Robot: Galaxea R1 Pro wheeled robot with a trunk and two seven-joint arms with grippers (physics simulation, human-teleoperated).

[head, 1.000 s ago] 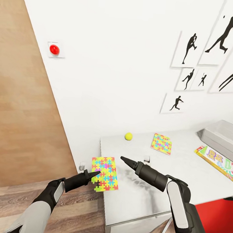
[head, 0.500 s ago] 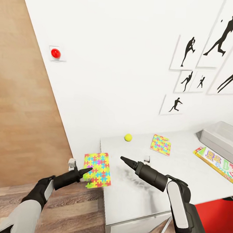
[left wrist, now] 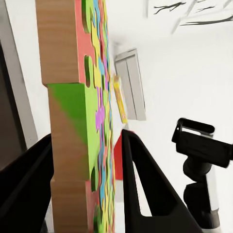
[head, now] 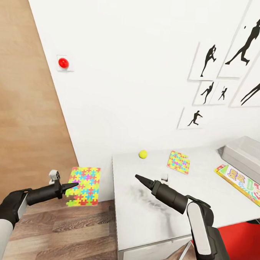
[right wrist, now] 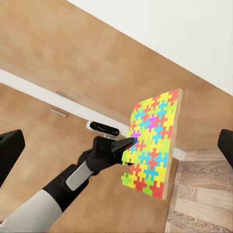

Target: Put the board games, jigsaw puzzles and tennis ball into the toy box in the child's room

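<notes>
Head view: the left pincer (head: 70, 186) grips one jigsaw puzzle (head: 84, 180) by its edge, holding it off the counter's (head: 148, 208) left edge over the wood floor (head: 62, 237). The right pincer (head: 139, 179) hovers over the counter, open and empty. Tennis ball (head: 143, 154) and second puzzle (head: 178, 162) lie near the far edge; Skip-Bo box (head: 242, 183) and toy box (head: 248, 152) sit toward the right end.

Left wrist view: both fingers (left wrist: 141, 189) clamp the puzzle's (left wrist: 92, 121) edge.

Right wrist view: the puzzle (right wrist: 153, 143) hangs from the left pincer (right wrist: 127, 143).

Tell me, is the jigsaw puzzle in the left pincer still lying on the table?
No: the left pincer holds the jigsaw puzzle in the air, beside the table, above the floor.
</notes>
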